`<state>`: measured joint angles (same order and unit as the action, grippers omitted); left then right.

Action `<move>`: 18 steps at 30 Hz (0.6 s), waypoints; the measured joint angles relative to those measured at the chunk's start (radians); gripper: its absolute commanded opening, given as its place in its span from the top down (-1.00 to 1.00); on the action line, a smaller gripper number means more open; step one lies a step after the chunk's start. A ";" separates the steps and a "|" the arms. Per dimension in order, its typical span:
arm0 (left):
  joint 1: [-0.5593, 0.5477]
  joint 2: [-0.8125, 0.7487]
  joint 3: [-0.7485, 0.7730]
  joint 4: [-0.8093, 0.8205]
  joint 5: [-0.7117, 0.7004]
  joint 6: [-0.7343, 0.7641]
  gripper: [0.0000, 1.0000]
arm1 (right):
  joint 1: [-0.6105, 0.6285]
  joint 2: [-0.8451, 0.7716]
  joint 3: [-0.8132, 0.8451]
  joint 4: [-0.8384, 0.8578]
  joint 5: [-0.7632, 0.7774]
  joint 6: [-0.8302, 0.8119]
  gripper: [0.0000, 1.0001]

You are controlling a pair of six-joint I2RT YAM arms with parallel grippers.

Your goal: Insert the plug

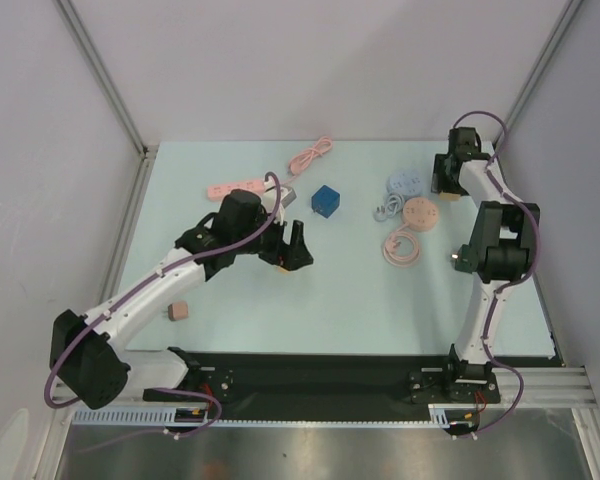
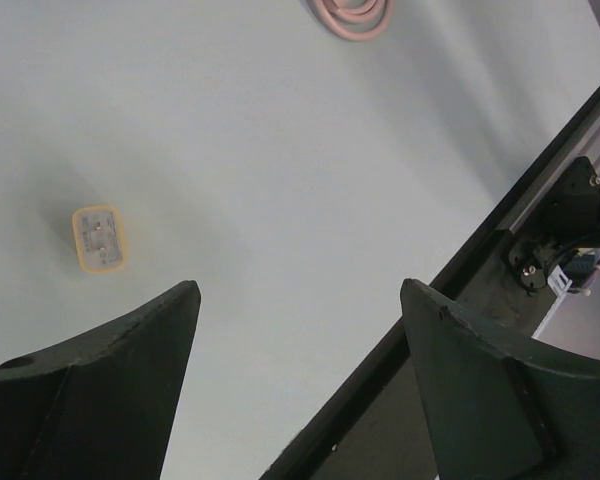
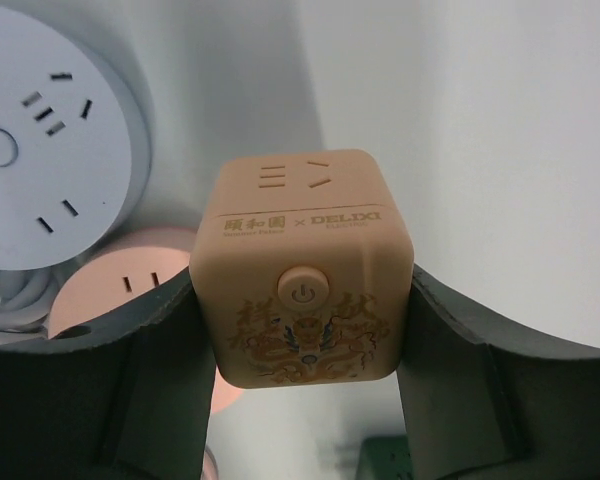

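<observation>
the plug [image 2: 100, 238] lies on the table [image 1: 360, 300], nearer the arm bases than the blue cube [image 1: 326, 200] and a little to its left. the left tool [image 2: 300, 288] hangs over that spot with its jaws wide apart and nothing between them. i judge it is posed that way to come down around the plug. in the left wrist view the plug sits off the middle of the gap, toward the finger [image 2: 110, 380] on the picture's left side, so a small sideways shift looks needed first. the plug lies flat, a broad face with a grey label turned up. its long axis runs away from the wrist camera, crossing the line on which the jaws close, so the fingers would meet its long sides. two pale dots on that face may be pins seen end on. i cannot tell, so which way the pins point is unsure.

farther off, to the right of the blue cube and a little beyond it, the right tool [image 3: 302, 285] is clamped on a tan cube socket [image 3: 300, 220]. it is held to the right of a round pale socket [image 3: 40, 140] and a round pink socket [image 3: 100, 295]. the cube's slotted face points away from the fingers and is left bare, likely to give the plug a steady, open target.
</observation>
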<state>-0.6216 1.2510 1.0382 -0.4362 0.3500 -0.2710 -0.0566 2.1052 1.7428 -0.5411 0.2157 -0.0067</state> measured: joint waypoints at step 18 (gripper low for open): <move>-0.274 0.628 0.484 0.113 -0.348 -0.231 0.10 | 0.077 -0.452 -0.122 -0.138 0.032 0.206 1.00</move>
<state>-0.8959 1.8786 1.5223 -0.3233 0.0021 -0.5018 0.0204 1.6531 1.6207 -0.6796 0.2474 0.1997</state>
